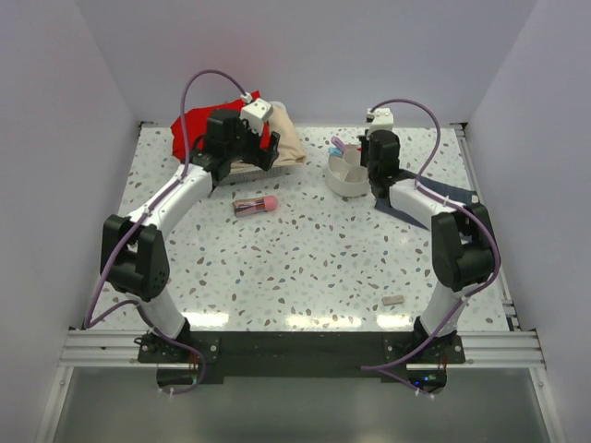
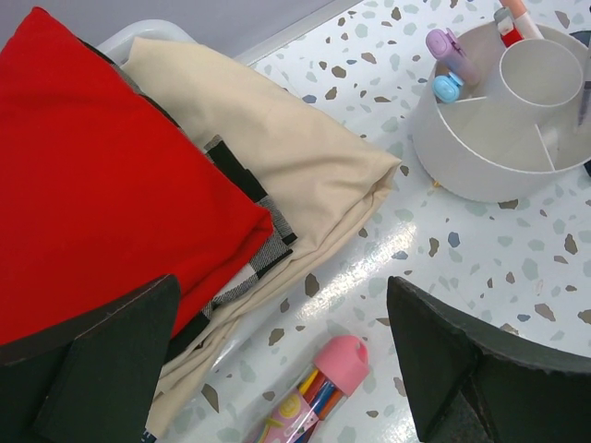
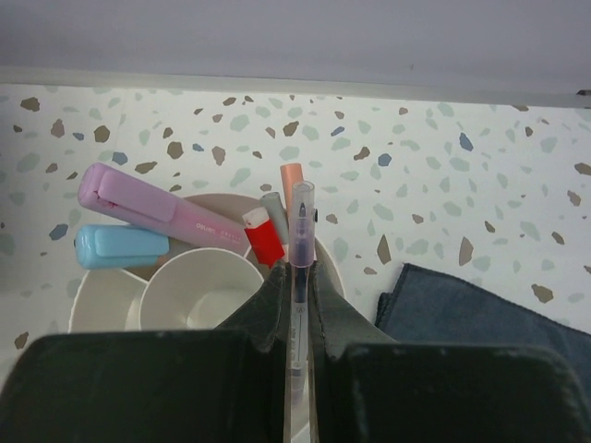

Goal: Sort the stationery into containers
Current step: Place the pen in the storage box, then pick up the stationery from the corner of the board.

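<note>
The white round organiser stands at the back right; it holds a pink marker, a blue marker and a red-and-white pen. My right gripper is shut and empty above a thin clear pen with a purple cap, standing upright in the organiser's outer ring; it also shows in the top view. My left gripper is open, hovering above the red and beige cloths; the pink-capped clear tube lies on the table. A beige eraser lies near the front right.
A red cloth and a folded beige cloth lie stacked at the back left, below my left gripper. A dark blue-grey cloth lies right of the organiser. White walls enclose the speckled table.
</note>
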Action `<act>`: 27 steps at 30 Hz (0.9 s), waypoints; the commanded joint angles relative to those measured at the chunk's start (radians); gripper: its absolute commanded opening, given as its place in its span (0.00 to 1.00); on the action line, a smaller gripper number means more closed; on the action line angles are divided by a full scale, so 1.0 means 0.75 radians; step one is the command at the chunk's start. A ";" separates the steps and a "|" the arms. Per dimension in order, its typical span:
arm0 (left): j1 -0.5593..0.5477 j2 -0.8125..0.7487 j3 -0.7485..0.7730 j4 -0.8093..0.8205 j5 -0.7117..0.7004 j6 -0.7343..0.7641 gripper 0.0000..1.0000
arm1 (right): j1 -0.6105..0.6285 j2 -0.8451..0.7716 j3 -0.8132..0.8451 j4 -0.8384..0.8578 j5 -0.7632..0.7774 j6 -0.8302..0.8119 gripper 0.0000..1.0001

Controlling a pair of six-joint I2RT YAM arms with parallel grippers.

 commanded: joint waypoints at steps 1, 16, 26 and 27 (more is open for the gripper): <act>-0.008 -0.034 0.029 0.046 -0.010 0.003 0.99 | -0.009 -0.031 -0.012 -0.038 0.050 0.052 0.12; -0.008 -0.061 0.019 0.054 -0.024 0.013 0.99 | -0.036 -0.149 0.234 -0.421 0.011 0.130 0.45; -0.008 -0.173 -0.106 0.087 -0.022 0.058 1.00 | -0.093 -0.474 0.171 -1.050 -0.616 -0.563 0.69; -0.008 -0.189 -0.116 0.091 -0.020 0.060 1.00 | -0.095 -0.503 0.122 -1.150 -0.657 -0.689 0.70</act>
